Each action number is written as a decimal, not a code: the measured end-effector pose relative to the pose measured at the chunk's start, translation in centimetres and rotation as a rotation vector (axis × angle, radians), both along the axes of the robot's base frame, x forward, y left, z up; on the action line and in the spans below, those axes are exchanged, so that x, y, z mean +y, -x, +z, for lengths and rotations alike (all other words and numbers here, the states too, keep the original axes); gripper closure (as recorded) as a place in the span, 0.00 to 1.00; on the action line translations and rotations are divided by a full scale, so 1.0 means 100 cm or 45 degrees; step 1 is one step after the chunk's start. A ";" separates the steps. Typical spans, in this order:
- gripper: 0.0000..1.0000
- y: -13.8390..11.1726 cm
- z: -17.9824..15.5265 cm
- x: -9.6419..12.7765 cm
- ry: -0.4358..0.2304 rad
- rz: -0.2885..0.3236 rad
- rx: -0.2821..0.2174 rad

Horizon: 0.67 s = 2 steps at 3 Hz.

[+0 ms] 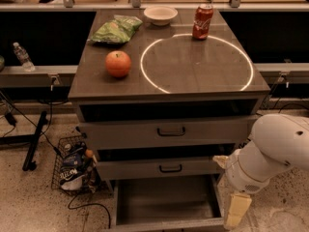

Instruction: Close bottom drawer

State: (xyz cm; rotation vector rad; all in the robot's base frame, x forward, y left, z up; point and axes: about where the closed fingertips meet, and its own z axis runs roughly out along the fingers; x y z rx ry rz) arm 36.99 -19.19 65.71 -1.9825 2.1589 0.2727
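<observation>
The bottom drawer [166,202] is pulled far out of the grey cabinet, and I see its bare inside from above. Its front panel [169,224] lies at the frame's lower edge, and its handle is out of view. My gripper [236,210], cream-coloured at the end of the white arm [270,151], hangs low on the right. It is just beside the drawer's right front corner. I cannot tell whether it touches the drawer.
The mid drawer [169,168] and top drawer [171,132] stand slightly out. On the cabinet top are an apple [118,63], a green chip bag [116,29], a white bowl [161,14] and a red can [202,21]. A wire basket [72,170] and cables sit on the floor at left.
</observation>
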 end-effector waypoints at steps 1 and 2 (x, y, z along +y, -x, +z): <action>0.00 0.004 -0.021 0.003 -0.022 -0.025 -0.002; 0.00 0.012 -0.102 0.014 -0.055 -0.052 -0.007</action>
